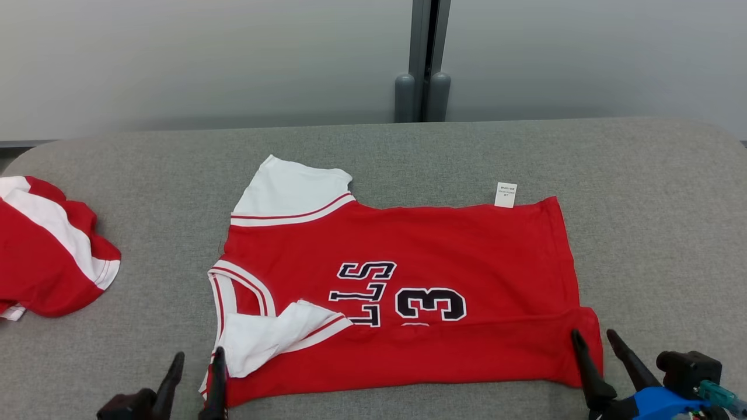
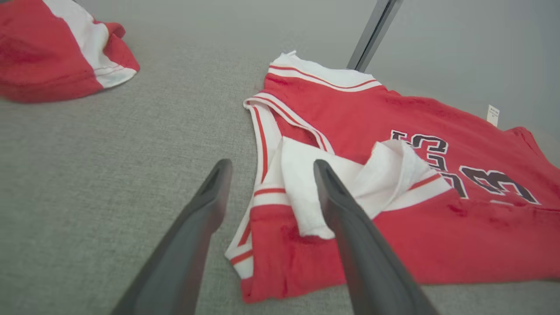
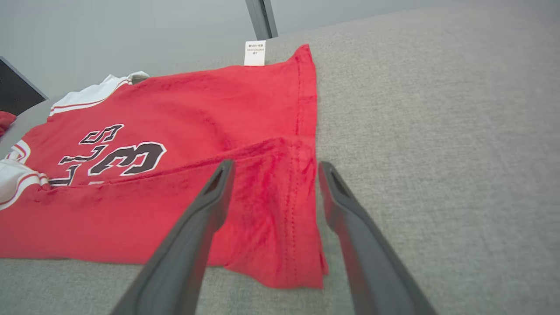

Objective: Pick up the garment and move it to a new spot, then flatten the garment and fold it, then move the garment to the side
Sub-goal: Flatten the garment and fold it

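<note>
Judging from how the garment (image 1: 408, 274) lies, you are partway through the folding. It is spread flat in the middle of the table (image 1: 642, 175), and the long edge nearest the robot is turned up over the body as a strip that covers the bottom of the print.

So the pick-up and the flattening count as done?

They look done to me. The near sleeve (image 1: 274, 338) is tucked in on top, the far sleeve (image 1: 289, 189) lies out flat, and the care label (image 1: 506, 194) pokes out at the far edge.

What about your grippers?

Your left gripper (image 1: 199, 353) stands wide apart at the collar-end corner of the strip, one finger over cloth and the other over bare table. Your right gripper (image 1: 592, 333) is spread just as wide, straddling the hem-end corner. Neither holds anything.

And what is left?

I'd say the far edge and sleeve need folding in, probably then a fold across the length, then the move to the side. A red-and-white heap (image 1: 46, 256) sits well apart on your left, so keep clear of it.
</note>
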Tool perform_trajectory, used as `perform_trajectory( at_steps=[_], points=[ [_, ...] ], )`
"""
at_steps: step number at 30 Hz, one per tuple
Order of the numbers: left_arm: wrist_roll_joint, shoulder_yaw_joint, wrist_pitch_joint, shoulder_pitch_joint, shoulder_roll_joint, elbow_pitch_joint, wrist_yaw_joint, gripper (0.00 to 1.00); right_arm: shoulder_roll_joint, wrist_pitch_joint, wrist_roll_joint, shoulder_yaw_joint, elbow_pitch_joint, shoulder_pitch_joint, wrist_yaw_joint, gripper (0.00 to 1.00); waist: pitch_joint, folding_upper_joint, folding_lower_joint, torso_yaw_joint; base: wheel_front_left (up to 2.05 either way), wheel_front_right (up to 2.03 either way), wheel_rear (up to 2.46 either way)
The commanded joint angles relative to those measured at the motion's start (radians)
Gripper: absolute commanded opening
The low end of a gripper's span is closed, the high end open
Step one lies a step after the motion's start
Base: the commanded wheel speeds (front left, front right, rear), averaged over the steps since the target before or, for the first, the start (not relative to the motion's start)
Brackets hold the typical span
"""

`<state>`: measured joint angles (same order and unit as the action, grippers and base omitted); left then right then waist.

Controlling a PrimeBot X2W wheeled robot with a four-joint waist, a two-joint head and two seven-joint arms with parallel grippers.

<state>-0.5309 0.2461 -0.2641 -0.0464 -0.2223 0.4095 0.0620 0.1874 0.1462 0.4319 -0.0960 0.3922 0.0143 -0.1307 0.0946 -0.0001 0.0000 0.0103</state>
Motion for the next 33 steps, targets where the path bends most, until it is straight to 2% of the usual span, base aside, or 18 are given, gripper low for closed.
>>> perform_trajectory(
  at_steps=[1, 9, 14, 24, 33],
  points=[
    [0.012, -0.018, 0.000, 0.021, -0.003, -0.018, -0.002, 1.00, -0.005, 0.007, -0.014, 0.012, -0.015, 0.010, 0.000, 1.00, -0.004, 0.0001, 0.0000, 0.000, 0.00, 0.00, 0.00],
    [0.156, -0.115, 0.000, 0.044, 0.012, -0.152, -0.016, 1.00, -0.044, 0.086, -0.137, 0.032, -0.069, 0.083, 0.000, 1.00, -0.035, 0.0001, 0.0000, -0.001, 0.00, 0.00, 0.00],
    [0.220, -0.169, 0.000, 0.055, 0.042, -0.191, -0.012, 1.00, -0.077, 0.115, -0.189, 0.039, -0.089, 0.094, 0.000, 1.00, -0.059, 0.0001, 0.0000, 0.002, 0.00, 0.00, 0.00],
    [0.330, -0.231, 0.000, 0.015, 0.083, -0.189, 0.008, 1.00, -0.121, 0.119, -0.226, 0.093, -0.195, -0.006, 0.000, 1.00, -0.109, 0.0001, 0.0000, 0.012, 0.00, 0.00, 0.00],
    [0.376, -0.222, 0.000, 0.018, 0.090, -0.119, 0.037, 1.00, -0.135, 0.120, -0.251, 0.084, -0.192, -0.070, 0.000, 1.00, -0.129, 0.0001, 0.0000, 0.016, 0.00, 0.00, 0.00]
  ],
)
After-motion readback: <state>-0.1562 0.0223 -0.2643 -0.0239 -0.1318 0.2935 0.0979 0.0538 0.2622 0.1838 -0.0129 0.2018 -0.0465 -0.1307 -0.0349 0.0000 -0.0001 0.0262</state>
